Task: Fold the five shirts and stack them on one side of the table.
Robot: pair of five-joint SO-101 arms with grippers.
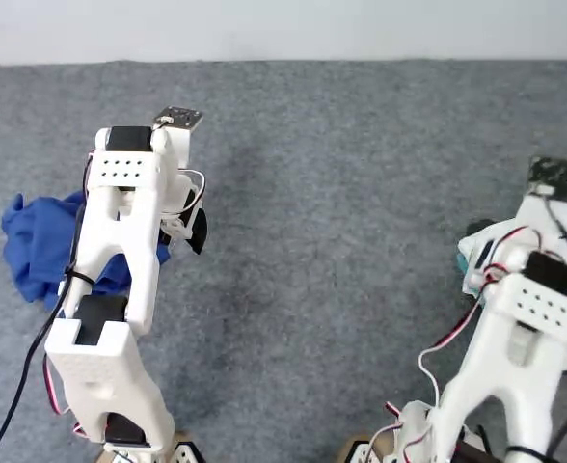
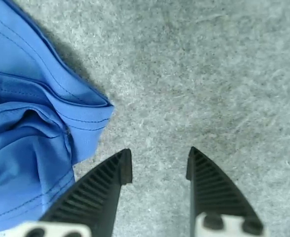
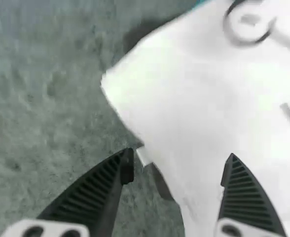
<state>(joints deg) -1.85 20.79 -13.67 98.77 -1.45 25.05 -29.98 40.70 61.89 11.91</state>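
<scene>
- We see the left tool (image 2: 160, 163) open over bare tabletop (image 2: 224, 74), just beside the blue shirt (image 2: 31, 123). The shirt lies bunched at the left of the high view. Closing here would likely pinch nothing.
- The right tool (image 3: 179, 160) is open over a white shirt (image 3: 209, 98), at the right of the high view. Biting a single layer could drag the shirt into a crumple.
- We judge the blue shirt is not yet folded, and its loose hem could snag a finger.

Plain blue shirt (image 2: 26, 123) with darker stitching, white shirt (image 3: 209, 98) with grey print, mottled grey table (image 1: 341, 241).
</scene>
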